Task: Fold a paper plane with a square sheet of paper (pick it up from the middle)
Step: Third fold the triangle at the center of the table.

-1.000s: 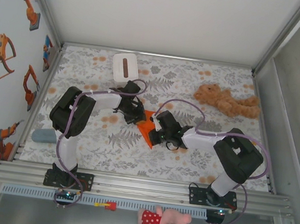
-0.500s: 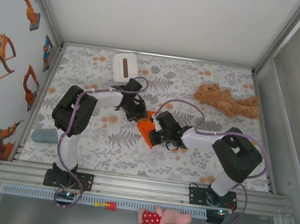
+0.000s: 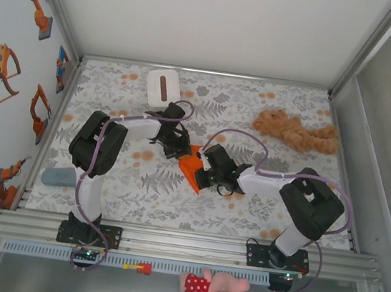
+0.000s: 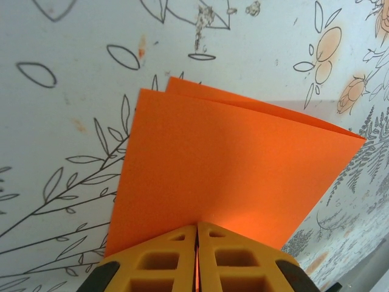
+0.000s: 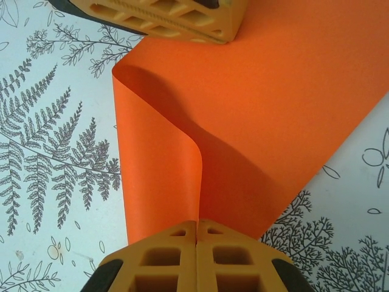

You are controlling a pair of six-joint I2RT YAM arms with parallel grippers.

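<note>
My left gripper [image 4: 196,234] is clamped on the square sheet of paper [image 4: 231,164], jaws pressed together with the orange edge pinched between them. My right gripper [image 5: 196,234] is clamped on the opposite edge of the same sheet in the same manner. The sheet lies on the table between the two grippers, near the white tissue box [image 3: 163,88], on the side of the box toward my bases and slightly to its right. Status, as I judge it: the first half fold is begun but not finished. Pressing the centre crease, the nose folds and the wing folds all remain. The left wrist view shows two layers lying one over the other, their far edges slightly offset. The right wrist view shows what that view cannot: the bend is a soft rounded curl, not a sharp crease. The top view alone gives the sheet's place by the box, and the tan plush toy [image 3: 294,132] well to the box's right.
</note>
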